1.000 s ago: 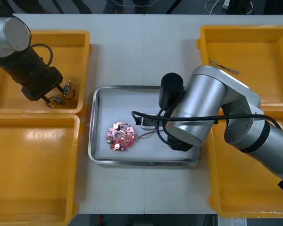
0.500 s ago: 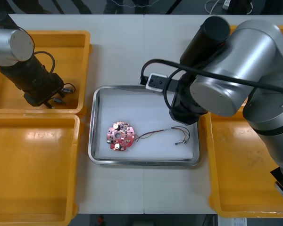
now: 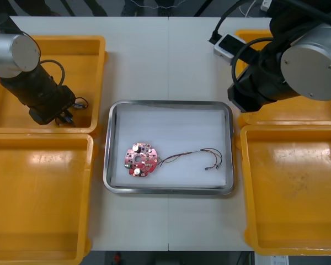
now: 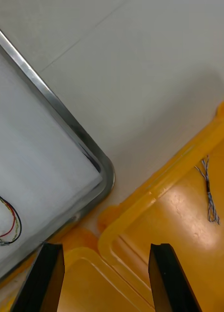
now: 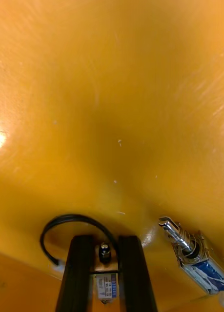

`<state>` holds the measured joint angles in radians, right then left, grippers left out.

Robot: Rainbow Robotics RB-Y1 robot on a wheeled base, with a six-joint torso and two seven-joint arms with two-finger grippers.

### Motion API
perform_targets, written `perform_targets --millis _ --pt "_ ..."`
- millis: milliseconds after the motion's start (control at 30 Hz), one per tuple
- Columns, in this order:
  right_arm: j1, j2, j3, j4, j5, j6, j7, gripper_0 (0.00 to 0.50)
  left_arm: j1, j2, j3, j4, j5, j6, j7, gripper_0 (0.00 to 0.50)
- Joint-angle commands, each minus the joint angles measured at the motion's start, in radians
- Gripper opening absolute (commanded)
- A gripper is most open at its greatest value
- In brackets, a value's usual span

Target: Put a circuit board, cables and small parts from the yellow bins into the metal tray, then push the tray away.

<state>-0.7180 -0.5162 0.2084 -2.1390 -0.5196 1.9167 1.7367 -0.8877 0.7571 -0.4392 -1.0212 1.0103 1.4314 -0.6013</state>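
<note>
Light surface, metal tray at centre with red circuit board and red and yellow cable right of it. I've got left claw in far-left yellow bin, clamped on small metal part. Right claw has fingers apart, near tray's far-right corner.
</note>
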Motion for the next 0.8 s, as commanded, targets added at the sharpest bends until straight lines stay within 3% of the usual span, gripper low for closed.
perform_targets --millis 33,500,633,800 --pt "-0.024 -0.077 -0.076 -0.009 -0.010 0.003 -0.011 0.500 0.012 -0.010 -0.024 -0.013 0.010 -0.009 -0.061 0.000" --pt "-0.077 -0.148 -0.202 0.189 -0.023 0.003 0.020 0.500 -0.031 0.036 0.063 -0.040 -0.005 0.032 -0.072 0.000" --pt "-0.080 -0.176 -0.216 0.232 -0.022 0.003 0.020 0.500 -0.050 0.060 0.117 -0.079 -0.019 0.109 -0.086 0.002" --pt "-0.084 -0.197 -0.247 0.294 -0.019 0.003 0.020 0.500 -0.054 0.076 0.180 -0.212 -0.062 0.239 -0.091 0.000"
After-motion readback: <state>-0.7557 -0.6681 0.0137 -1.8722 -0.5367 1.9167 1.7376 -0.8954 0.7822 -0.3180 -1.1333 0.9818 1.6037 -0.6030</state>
